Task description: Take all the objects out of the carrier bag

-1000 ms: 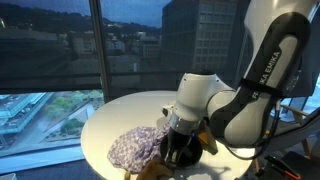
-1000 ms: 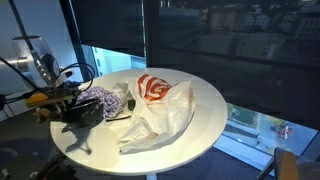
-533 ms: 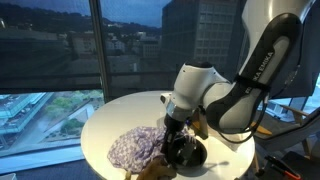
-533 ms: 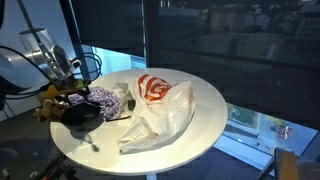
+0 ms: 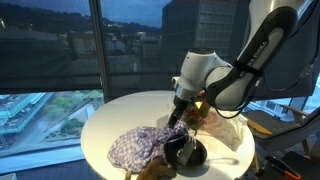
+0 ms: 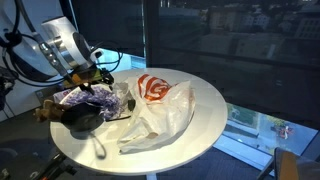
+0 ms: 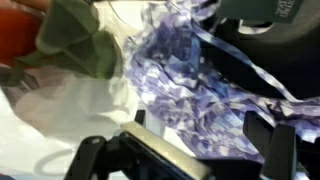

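The carrier bag [image 6: 158, 118] lies flat and crumpled on the round white table [image 6: 206, 106], its red print [image 6: 152, 88] facing up near the end closest to the arm. In an exterior view it shows only as a pale, translucent heap [image 5: 222, 127] just behind the gripper.

Right beside the bag's printed end, outside it, sits a purple-and-white patterned cloth [image 6: 101, 97], bunched in a loose mound near the table's edge [image 5: 134, 148]. A black round-bowled utensil [image 6: 82, 117] rests against the cloth, on the side away from the window in both exterior views [image 5: 187, 153]; whether it touches the bag I cannot tell. A brown soft thing [image 6: 45, 108] lies at the very rim of the table, next to the utensil [image 5: 150, 170].

The gripper [image 5: 180, 113] hangs above the cloth, clear of the table, pointing down — also seen in an exterior view [image 6: 100, 78]. From the wrist, the gripper [image 7: 187, 142] stands wide, one finger [image 7: 91, 152] far to one side and the other at the opposite edge, with the patterned cloth [image 7: 200, 85] spread below them and thin strands of it trailing off to the side. A crumpled green piece [image 7: 75, 45] and a red-orange patch [image 7: 14, 35] lie at the corner of that view — too blurred to name.

Behind the table, a large window [image 5: 60, 50] shows a city at dusk.
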Robot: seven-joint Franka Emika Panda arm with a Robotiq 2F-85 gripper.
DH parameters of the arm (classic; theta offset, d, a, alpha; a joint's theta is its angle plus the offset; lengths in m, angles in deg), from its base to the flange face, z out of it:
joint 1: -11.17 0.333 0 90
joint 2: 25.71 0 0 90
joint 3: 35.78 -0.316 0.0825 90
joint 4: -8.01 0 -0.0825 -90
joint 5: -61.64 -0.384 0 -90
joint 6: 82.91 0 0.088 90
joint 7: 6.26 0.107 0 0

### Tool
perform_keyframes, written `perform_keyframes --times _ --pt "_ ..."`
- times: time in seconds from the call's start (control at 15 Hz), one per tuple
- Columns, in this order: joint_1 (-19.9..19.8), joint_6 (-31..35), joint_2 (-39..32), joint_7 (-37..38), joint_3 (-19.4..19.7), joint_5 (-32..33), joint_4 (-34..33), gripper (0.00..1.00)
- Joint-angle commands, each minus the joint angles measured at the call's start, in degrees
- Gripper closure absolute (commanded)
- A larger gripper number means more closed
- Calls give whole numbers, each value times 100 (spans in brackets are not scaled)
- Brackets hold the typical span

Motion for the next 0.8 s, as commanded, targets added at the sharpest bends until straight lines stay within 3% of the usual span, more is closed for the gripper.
perform_keyframes --times 0.0,0.4,0.73 --pt "-127 -469 243 335 298 -110 189 0" --pt "-367 -139 -278 1291 954 -92 -13 0" --pt "-756 297 -980 1490 868 -723 -301 0"
